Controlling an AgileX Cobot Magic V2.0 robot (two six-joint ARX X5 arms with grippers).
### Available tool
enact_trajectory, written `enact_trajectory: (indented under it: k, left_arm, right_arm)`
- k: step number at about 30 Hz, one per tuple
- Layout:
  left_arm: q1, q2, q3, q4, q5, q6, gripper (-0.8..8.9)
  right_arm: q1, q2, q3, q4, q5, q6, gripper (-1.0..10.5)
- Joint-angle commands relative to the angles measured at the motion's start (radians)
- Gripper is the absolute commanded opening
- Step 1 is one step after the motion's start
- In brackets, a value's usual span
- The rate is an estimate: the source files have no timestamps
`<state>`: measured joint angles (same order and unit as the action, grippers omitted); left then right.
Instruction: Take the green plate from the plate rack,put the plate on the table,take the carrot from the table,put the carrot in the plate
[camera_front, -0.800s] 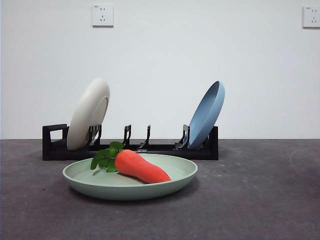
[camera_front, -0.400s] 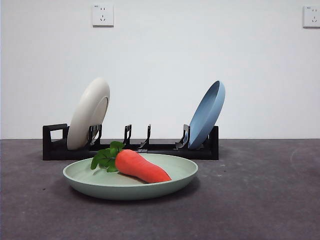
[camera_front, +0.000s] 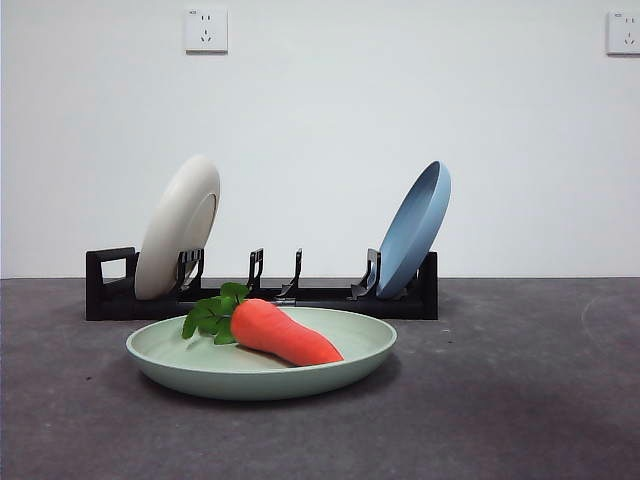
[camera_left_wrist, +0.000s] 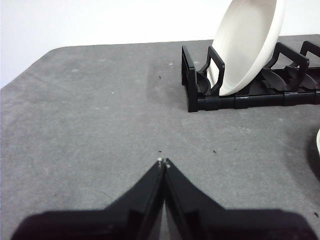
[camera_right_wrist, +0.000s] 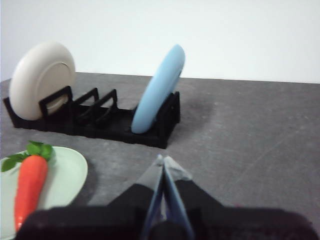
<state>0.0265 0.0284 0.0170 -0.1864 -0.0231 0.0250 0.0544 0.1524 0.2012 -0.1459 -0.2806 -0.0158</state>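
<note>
The green plate (camera_front: 220, 365) lies flat on the table (camera_front: 500, 400) in front of the plate rack (camera_front: 300, 297). The carrot (camera_front: 280, 332) lies in the plate, leaves to the left. In the right wrist view the plate (camera_right_wrist: 67, 175) and the carrot (camera_right_wrist: 29, 185) show off to one side of my right gripper (camera_right_wrist: 163, 161), which is shut and empty above bare table. My left gripper (camera_left_wrist: 163, 162) is shut and empty, over bare table (camera_left_wrist: 90, 125) short of the rack's end loop (camera_left_wrist: 200, 80). Neither arm shows in the front view.
A cream-white plate (camera_front: 178, 226) leans in the rack's left end and a light blue plate (camera_front: 414, 228) in its right end. The middle prongs (camera_front: 275, 270) hold nothing. A white wall with two sockets stands behind.
</note>
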Motion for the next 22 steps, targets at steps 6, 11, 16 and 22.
enact_trajectory:
  k: [6,11,16,22]
  left_arm:
    - [0.003,-0.003,-0.013,0.005,0.001,-0.006,-0.03]
    - [0.003,-0.003,-0.013,0.005,0.001,-0.006,-0.03]
    - [0.003,-0.003,-0.013,0.005,0.001,-0.006,-0.03]
    - [0.003,-0.003,-0.013,0.005,0.001,-0.006,-0.03]
  right_arm:
    - [-0.010,-0.108,-0.151,0.009,0.002,0.023,0.0]
    - [-0.009,-0.148,-0.196,-0.021,0.002,0.048,0.0]
    - [-0.009,-0.151,-0.196,-0.019,0.000,0.046,0.0]
    - [-0.008,-0.151,-0.196,-0.014,-0.002,0.088,0.0]
